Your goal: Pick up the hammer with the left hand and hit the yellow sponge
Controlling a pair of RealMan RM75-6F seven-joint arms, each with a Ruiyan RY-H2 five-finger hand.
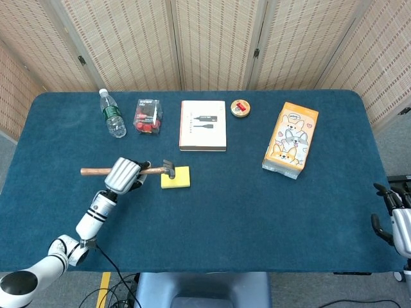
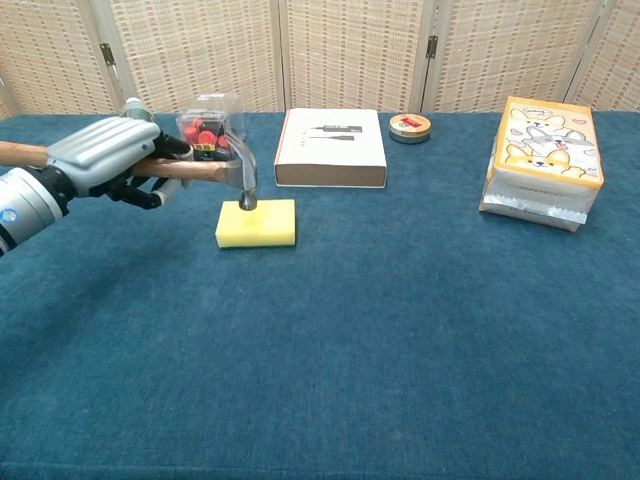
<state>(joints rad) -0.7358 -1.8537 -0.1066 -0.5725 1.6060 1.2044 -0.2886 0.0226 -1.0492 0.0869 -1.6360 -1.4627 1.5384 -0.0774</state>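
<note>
Left hand (image 2: 110,160) clamps hammer (image 2: 215,170) mid-handle | head meets yellow sponge (image 2: 256,222) beside your fingers | sponge probably soft, hammer head-heavy; keep your grip firm | right hand (image 1: 399,218) off-worktop, state unclear

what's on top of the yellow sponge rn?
The hammer head, gripped by the left hand, sits on the yellow sponge's left end. Actual contact is hidden under the head.

Left hand (image 1: 123,174) holds the hammer (image 1: 128,171), head over the yellow sponge (image 1: 176,177).
</note>
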